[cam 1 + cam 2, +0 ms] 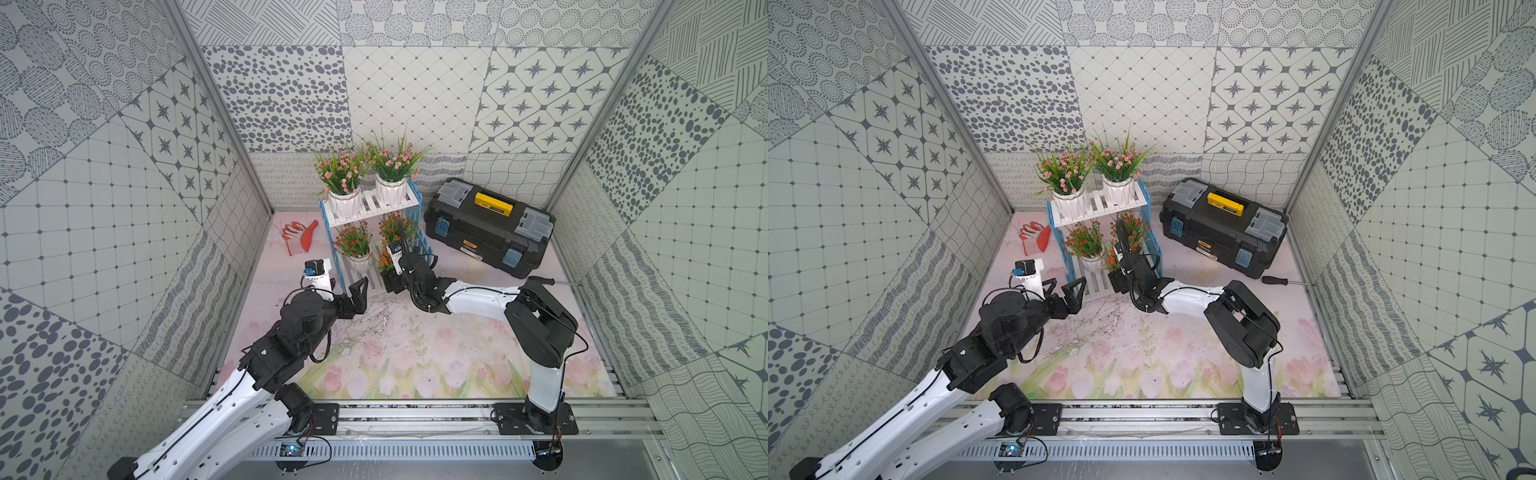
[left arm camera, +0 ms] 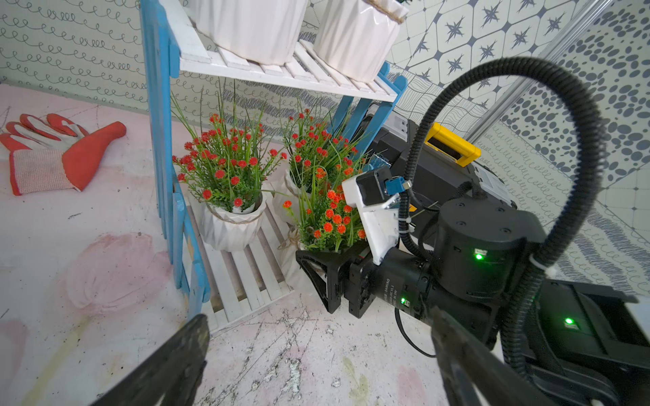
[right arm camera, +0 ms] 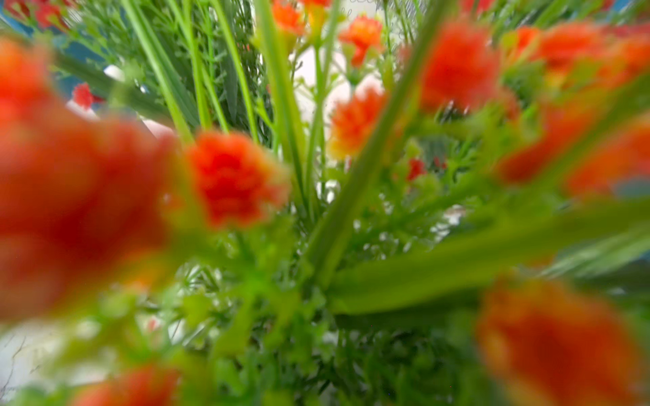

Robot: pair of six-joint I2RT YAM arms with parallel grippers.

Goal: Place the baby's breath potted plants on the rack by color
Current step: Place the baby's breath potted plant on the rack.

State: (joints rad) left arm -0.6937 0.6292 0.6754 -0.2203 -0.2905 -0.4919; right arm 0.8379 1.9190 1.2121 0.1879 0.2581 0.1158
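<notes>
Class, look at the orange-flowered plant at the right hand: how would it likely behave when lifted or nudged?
The orange-flowered plant probably feels light but top-heavy: tall foliage over a narrow pot, so a nudge may tip it. Its thin stems look floppy; the right hand sits low, at the pot.

We can read no text with certainty. The black plastic toolbox [image 1: 486, 230] carries a small yellow label [image 1: 471, 249] on its front wall and a dark sticker on its yellow handle [image 1: 492, 204]. Both are too small to make out. The small white lettering on the right arm's black cylindrical wrist housing [image 2: 395, 286] is also illegible.
</notes>
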